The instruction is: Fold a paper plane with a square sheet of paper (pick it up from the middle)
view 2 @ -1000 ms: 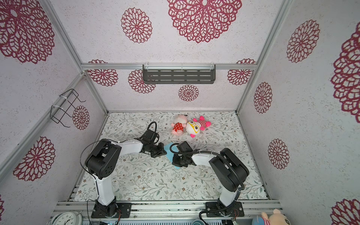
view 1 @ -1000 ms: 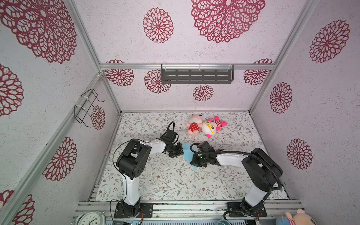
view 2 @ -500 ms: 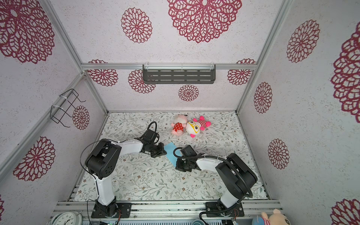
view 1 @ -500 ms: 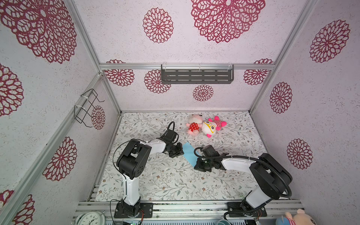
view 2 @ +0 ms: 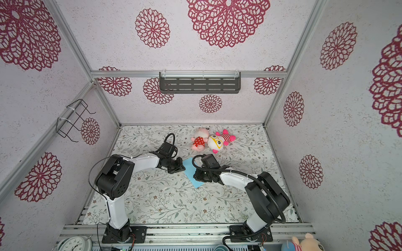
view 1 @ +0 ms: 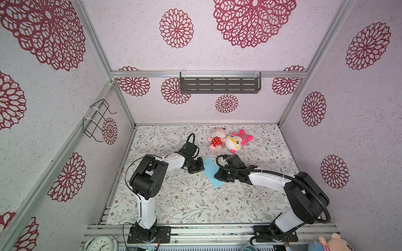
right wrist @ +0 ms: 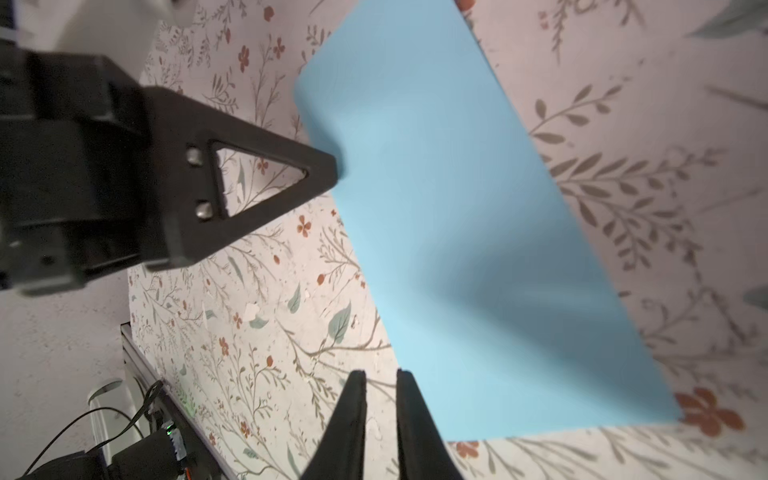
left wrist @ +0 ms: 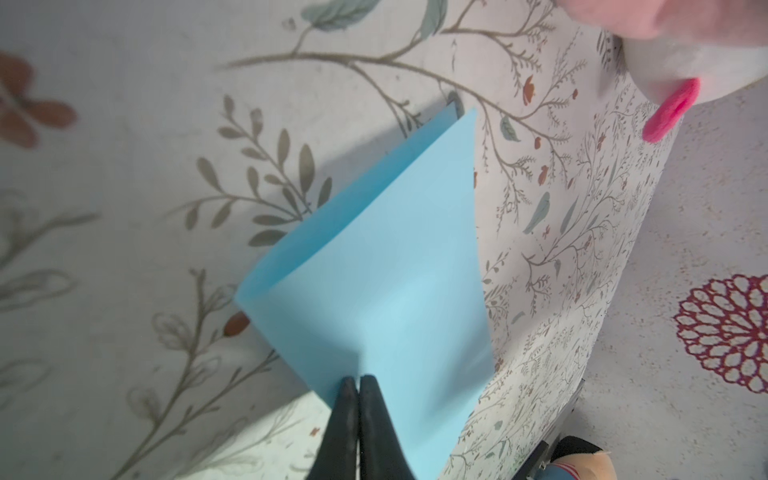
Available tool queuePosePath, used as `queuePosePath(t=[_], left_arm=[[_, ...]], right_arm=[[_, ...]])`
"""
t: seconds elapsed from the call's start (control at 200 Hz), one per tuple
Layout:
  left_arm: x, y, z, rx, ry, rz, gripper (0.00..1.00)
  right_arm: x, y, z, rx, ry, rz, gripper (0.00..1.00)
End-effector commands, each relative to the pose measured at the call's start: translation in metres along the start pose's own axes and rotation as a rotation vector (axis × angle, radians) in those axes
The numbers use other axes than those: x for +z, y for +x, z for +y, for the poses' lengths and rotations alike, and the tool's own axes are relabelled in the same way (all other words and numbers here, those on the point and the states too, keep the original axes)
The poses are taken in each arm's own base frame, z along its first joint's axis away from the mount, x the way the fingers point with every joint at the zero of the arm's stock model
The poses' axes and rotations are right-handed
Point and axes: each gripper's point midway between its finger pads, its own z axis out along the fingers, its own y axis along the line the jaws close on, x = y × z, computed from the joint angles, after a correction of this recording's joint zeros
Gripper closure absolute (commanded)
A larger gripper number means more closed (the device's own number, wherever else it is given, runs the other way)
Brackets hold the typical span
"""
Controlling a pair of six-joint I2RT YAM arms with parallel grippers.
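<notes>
1. You are looking at the sheet of paper (view 1: pixel 211 173) (view 2: pixel 191 171), which is sitting around the middle of the floral table (view 1: pixel 195 202), between the two grippers.
2. The sheet is showing as a doubled-over, light-blue strip running from far left to near right in both top views. In the left wrist view the sheet (left wrist: pixel 395 270) is showing two layers meeting at a fold and is casting a shadow on the cloth under it.
3. Your left gripper (view 1: pixel 199 169) (left wrist: pixel 358 384) is pinching the far-left edge of the sheet, with its jaws pressed together and no gap showing between them.
4. Your right gripper (view 1: pixel 217 176) (right wrist: pixel 378 378) is standing slightly parted at the near-right part of the sheet. The cloth is showing through the narrow gap, so it is gripping nothing.
5. One of its fingers (right wrist: pixel 409 399) is sitting right at the sheet's edge, though you cannot tell whether it is touching.
6. The two plush toys (view 1: pixel 217 141) (view 1: pixel 236 141) are lying side by side, touching each other, on the far side of the sheet and apart from it.
</notes>
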Motion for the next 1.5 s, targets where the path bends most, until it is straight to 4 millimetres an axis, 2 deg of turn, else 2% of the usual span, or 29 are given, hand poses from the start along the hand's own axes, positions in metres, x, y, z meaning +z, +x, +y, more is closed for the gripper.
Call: queuePosePath(t=[0.0,0.07,0.08,0.1,0.375,0.575,0.715,0.931,1.086,1.171,1.251,1.381,1.436,1.491], left_arm=[[-0.006,-0.008,-0.005,0.017,0.002,-0.017,0.94],[-0.007,-0.008,-0.005,0.02,-0.003,-0.017,0.94],[0.001,-0.005,0.003,0.008,-0.021,0.0,0.94],[0.004,-0.004,0.006,0.005,-0.03,0.006,0.95],[0.011,-0.004,0.026,0.017,-0.101,0.018,0.95],[0.012,-0.002,0.054,0.028,-0.216,0.025,0.95],[0.005,-0.01,0.07,0.036,-0.27,0.006,0.95],[0.005,-0.016,0.095,0.057,-0.359,0.027,0.98],[0.007,-0.029,0.103,0.071,-0.408,0.013,0.99],[-0.001,-0.041,0.108,0.088,-0.462,-0.005,0.99],[-0.014,-0.055,0.098,0.101,-0.465,-0.025,0.99],[-0.045,-0.083,0.053,0.127,-0.379,-0.128,0.97],[-0.059,-0.09,0.034,0.127,-0.333,-0.168,0.93],[-0.067,-0.093,0.026,0.112,-0.309,-0.204,0.85]], right_arm=[[0.01,-0.004,0.001,-0.037,-0.001,0.028,0.81],[0.016,-0.001,0.0,-0.04,-0.002,0.056,0.81],[0.017,0.0,-0.001,-0.041,0.0,0.058,0.81],[0.018,0.001,-0.002,-0.042,0.004,0.067,0.81],[0.027,0.02,-0.027,-0.032,0.09,0.145,0.82],[0.029,0.028,-0.042,-0.022,0.147,0.173,0.83],[0.029,0.029,-0.046,-0.018,0.158,0.176,0.83],[0.026,0.029,-0.049,-0.016,0.175,0.169,0.84],[0.025,0.025,-0.045,-0.014,0.165,0.157,0.84],[0.022,0.02,-0.039,-0.018,0.155,0.139,0.84],[0.016,0.009,-0.027,-0.032,0.129,0.105,0.82],[0.001,-0.021,-0.003,-0.068,0.076,-0.001,0.75],[-0.005,-0.031,-0.003,-0.073,0.085,-0.046,0.71],[-0.012,-0.041,-0.009,-0.066,0.101,-0.086,0.64]])
